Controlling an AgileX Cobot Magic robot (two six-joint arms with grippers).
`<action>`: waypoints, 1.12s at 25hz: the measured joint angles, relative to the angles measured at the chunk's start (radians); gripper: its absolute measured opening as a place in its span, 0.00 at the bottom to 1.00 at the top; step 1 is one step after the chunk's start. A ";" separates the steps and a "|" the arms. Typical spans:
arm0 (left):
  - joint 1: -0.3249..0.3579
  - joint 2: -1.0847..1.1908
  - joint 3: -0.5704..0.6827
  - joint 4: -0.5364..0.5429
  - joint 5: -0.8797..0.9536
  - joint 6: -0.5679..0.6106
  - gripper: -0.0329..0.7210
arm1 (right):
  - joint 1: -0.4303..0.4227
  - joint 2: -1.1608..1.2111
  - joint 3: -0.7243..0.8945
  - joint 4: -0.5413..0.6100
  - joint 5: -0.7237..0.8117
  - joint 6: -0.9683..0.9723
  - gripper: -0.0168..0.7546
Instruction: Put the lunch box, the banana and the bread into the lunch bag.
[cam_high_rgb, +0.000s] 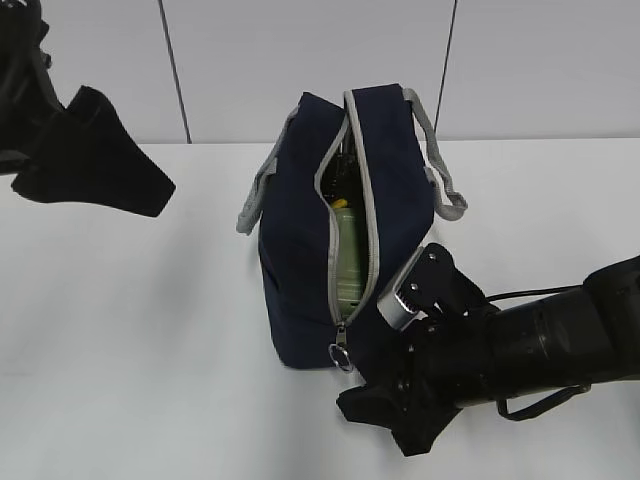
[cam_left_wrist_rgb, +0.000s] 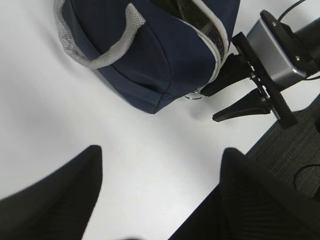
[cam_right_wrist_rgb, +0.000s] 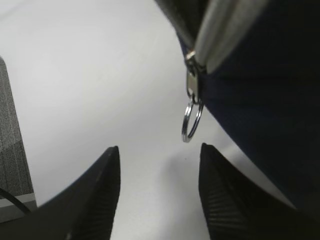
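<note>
Here, the right tool (cam_right_wrist_rgb: 157, 195) sits low on the white worktop (cam_high_rgb: 130, 320) at the near end of the lunch bag (cam_high_rgb: 300, 270), its two ribbed black fingers (cam_right_wrist_rgb: 95, 200) spread apart and gripping nothing. The metal ring pull (cam_right_wrist_rgb: 191, 120) hangs from the grey zipper (cam_high_rgb: 368, 220) just above and between them, touching neither finger as far as the wrist view shows.

The bag stands upright near the middle of the worktop, a boxy navy fabric case with woven grey strap handles (cam_high_rgb: 255, 195) drooping on either side. Its zipper is run down to the bottom of the near end, leaving a long curved gap; through it shows the lunch box (cam_high_rgb: 347, 265) (pale green and translucent, standing on end inside). Any other contents are too dark to make out.

The left tool (cam_left_wrist_rgb: 160, 195) hangs well clear of the bag on the far left, its smooth black fingers wide apart and empty, with bare worktop between them.
</note>
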 joint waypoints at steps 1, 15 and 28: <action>0.000 0.000 0.000 0.001 0.003 0.000 0.70 | 0.000 0.002 -0.002 0.000 0.002 -0.004 0.49; 0.000 0.000 0.000 0.001 0.009 0.000 0.70 | 0.000 0.004 -0.051 0.000 0.004 -0.015 0.37; 0.000 0.000 0.000 0.006 0.009 0.000 0.70 | 0.000 0.004 -0.070 0.000 -0.046 -0.019 0.06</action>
